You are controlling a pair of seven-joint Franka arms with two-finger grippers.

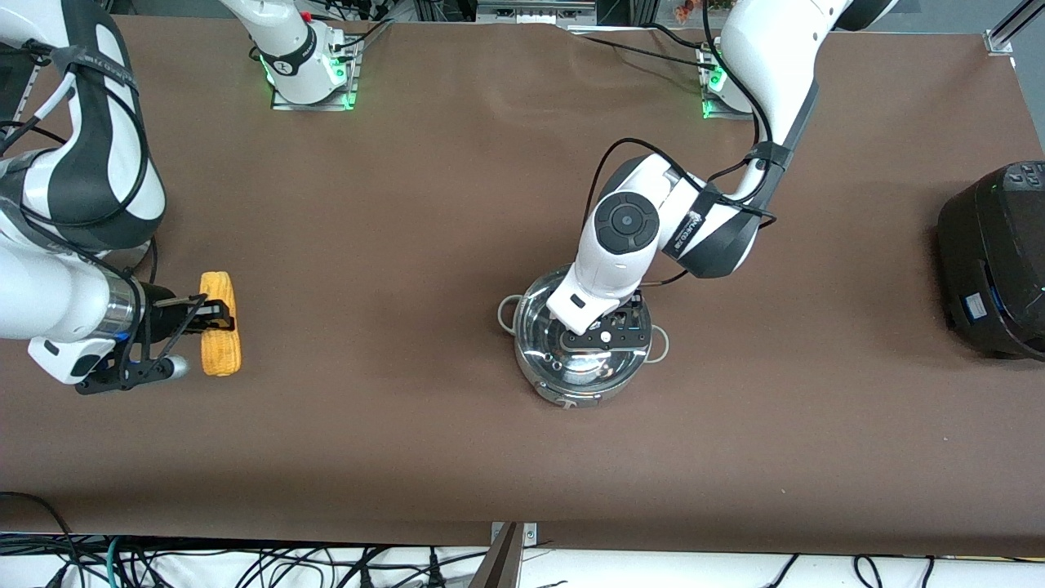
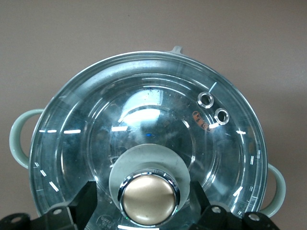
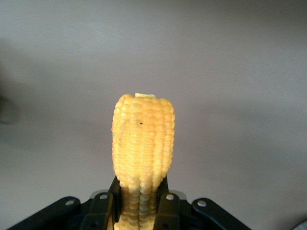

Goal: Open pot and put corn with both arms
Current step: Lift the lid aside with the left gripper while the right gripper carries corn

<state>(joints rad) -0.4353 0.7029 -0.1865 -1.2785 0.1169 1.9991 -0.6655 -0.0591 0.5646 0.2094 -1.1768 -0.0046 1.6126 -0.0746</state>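
A: Starting nearest the front camera, we list the pot [image 1: 581, 347]: shiny steel, round, two loop side handles, standing on the brown surface [image 1: 392, 457] toward the left arm's end of the middle. Its glass lid [image 2: 148, 143] is on.

B: We confirm. From the left wrist view we note the tan knob [image 2: 147, 199] at the lid's centre and two small vent holes [image 2: 213, 107] in the glass.

A: Next item, the left gripper [image 1: 602, 338]. We record it directly over the lid, with its fingers [image 2: 86, 201] set on either side of the knob. They flank it closely with a thin gap showing, so we enter them as parted, not clamped.

B: Agreed. Next, the corn [image 1: 220, 323]: yellow-orange cob, rows of kernels, at the right arm's end of the surface, well apart from the pot and a little farther from the front camera.

A: We enter the right gripper [image 1: 214, 314] at the cob's middle. Its fingers [image 3: 101, 211] press both sides of the cob, closed on it. The cob is held well clear of the surface.

B: Last, a large black cooker [image 1: 996, 257] at the edge of the left arm's end, farther back than the pot.
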